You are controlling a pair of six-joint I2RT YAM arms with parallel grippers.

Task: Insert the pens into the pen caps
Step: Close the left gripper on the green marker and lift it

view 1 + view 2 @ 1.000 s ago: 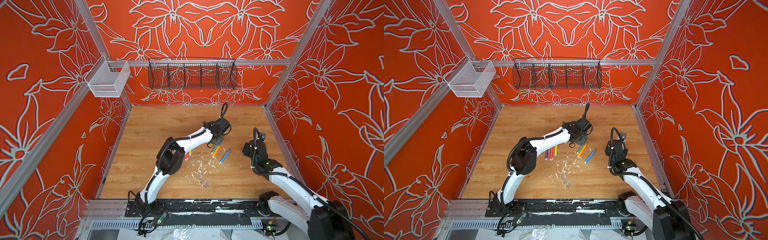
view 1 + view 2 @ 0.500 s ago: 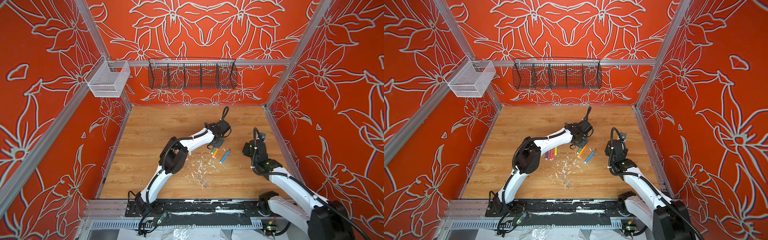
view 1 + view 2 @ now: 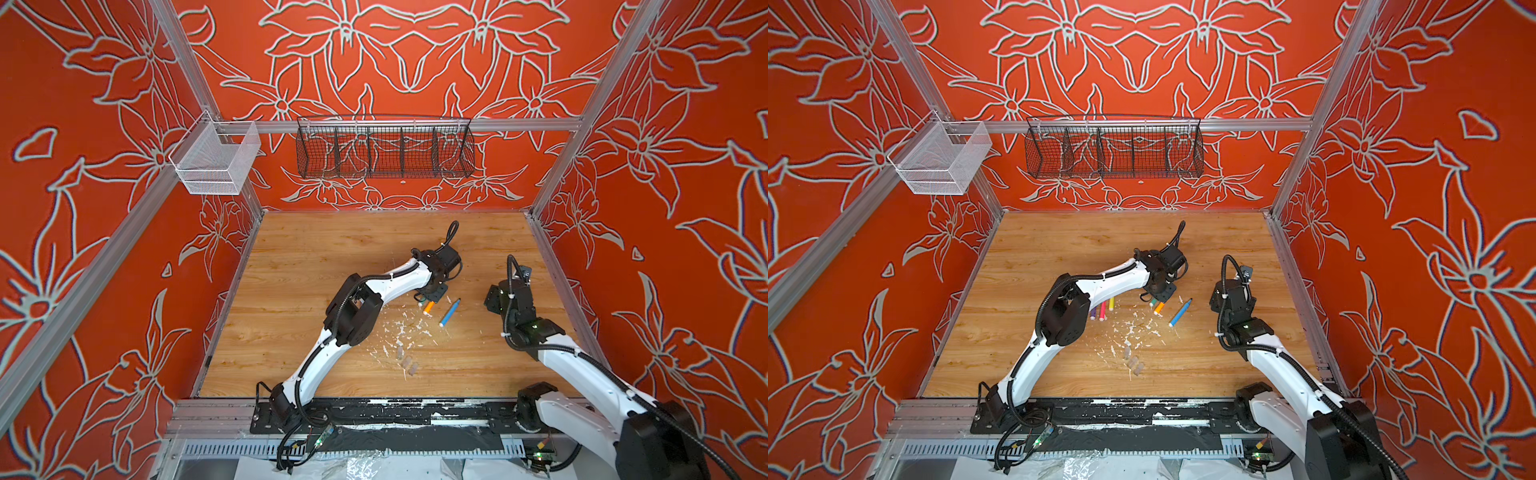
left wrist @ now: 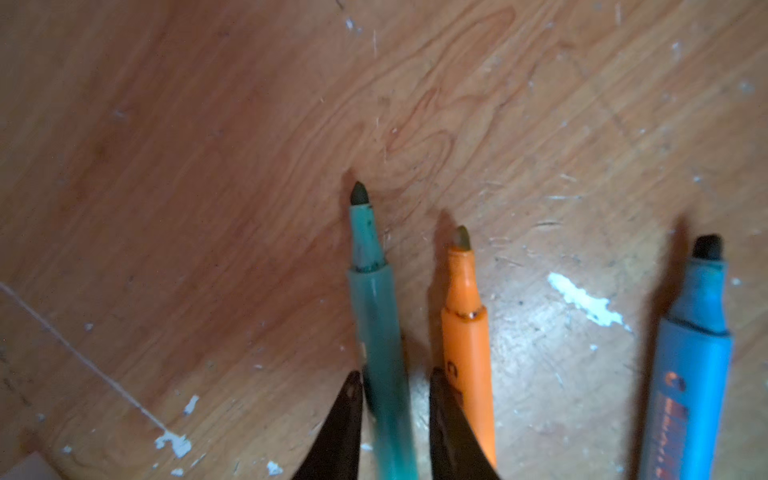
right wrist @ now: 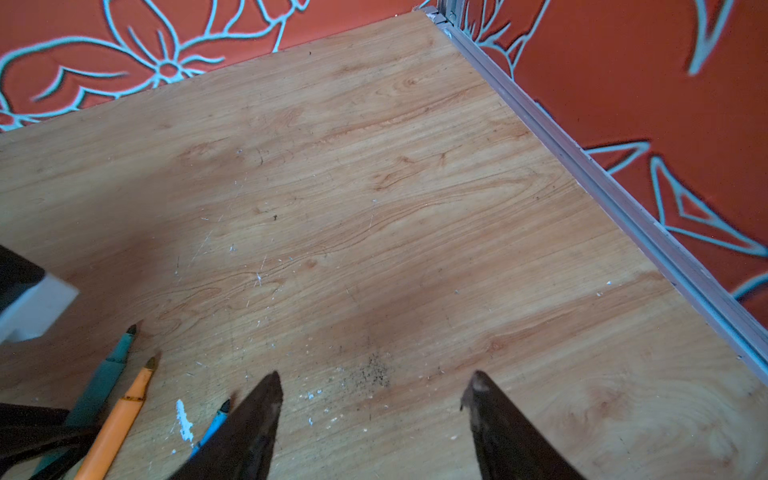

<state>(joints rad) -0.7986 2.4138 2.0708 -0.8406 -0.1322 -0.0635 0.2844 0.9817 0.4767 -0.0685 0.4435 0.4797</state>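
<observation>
grip matters now: our left claw (image 4: 395, 374) is closing around the green pen (image 4: 374, 316), lying on the surface (image 4: 208, 166) beside the orange pen (image 4: 465, 332), so we should lift straight without nudging that neighbour; our right claw (image 5: 376, 386) gapes empty.

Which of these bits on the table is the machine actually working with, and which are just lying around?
Part of the job:
green pen, between the left fingers; orange pen; blue pen; purple pen; pink pen; yellow pen; clear caps.

Just lying about:
white flecks; black wire basket; white mesh basket.
</observation>
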